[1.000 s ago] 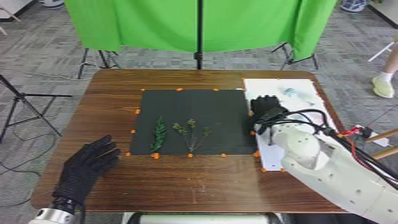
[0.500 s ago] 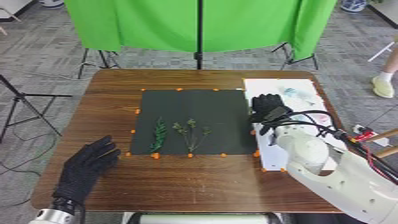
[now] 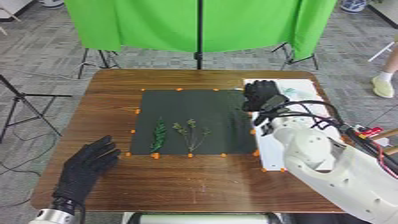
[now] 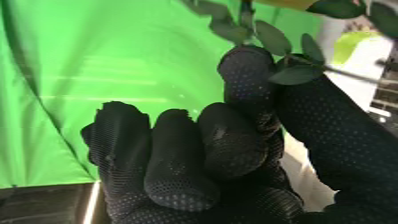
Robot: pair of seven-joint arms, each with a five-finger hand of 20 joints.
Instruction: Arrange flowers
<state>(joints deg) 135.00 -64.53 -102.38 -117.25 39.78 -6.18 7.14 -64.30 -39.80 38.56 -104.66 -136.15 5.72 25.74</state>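
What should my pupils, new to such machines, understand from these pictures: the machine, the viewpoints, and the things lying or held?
This is a two-armed robot. Its black-gloved left hand is open at the left of the brown wooden table; the matching right hand is at the right. One picture looks down from the robot's head; the other looks from its right wrist, toward a green cloth.

On the table lie a dark rectangular sheet and, beside it, a white rectangular sheet. The dark sheet bears a narrow green sprig and a paler, branching sprig. The right hand's thumb and fingers pinch a thin stem with oval green leaves.
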